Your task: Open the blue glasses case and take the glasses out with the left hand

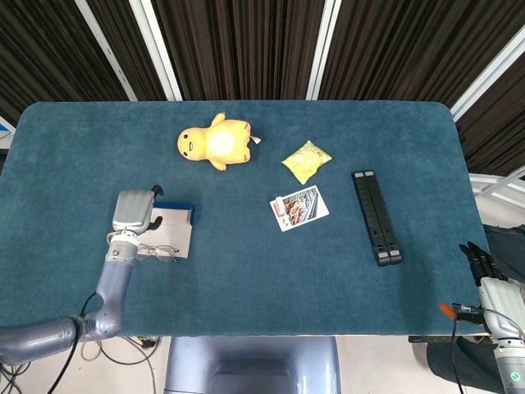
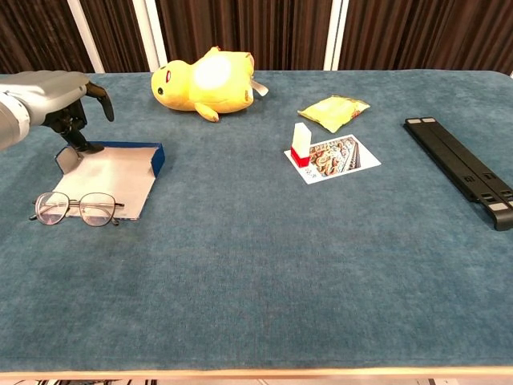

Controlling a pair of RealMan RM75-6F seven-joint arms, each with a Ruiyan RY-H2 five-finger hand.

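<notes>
1. The glasses (image 2: 78,208) lie flat on the bench (image 2: 264,265), at the near edge of the open case (image 2: 108,172) and partly off it.
2. I judge them light, thin-wired and easily bent, with lenses that smudge; I'd take them at the bridge or by one temple.
3. My left hand (image 2: 50,95) hovers over the case's far corner, fingers (image 2: 100,90) loosely curled, nothing in them.
4. My right hand (image 1: 490,283) hangs off the bench edge; it is open and empty.
5. The bench cloth looks soft, napped and grippy.
6. Dark curtains stand behind.
</notes>
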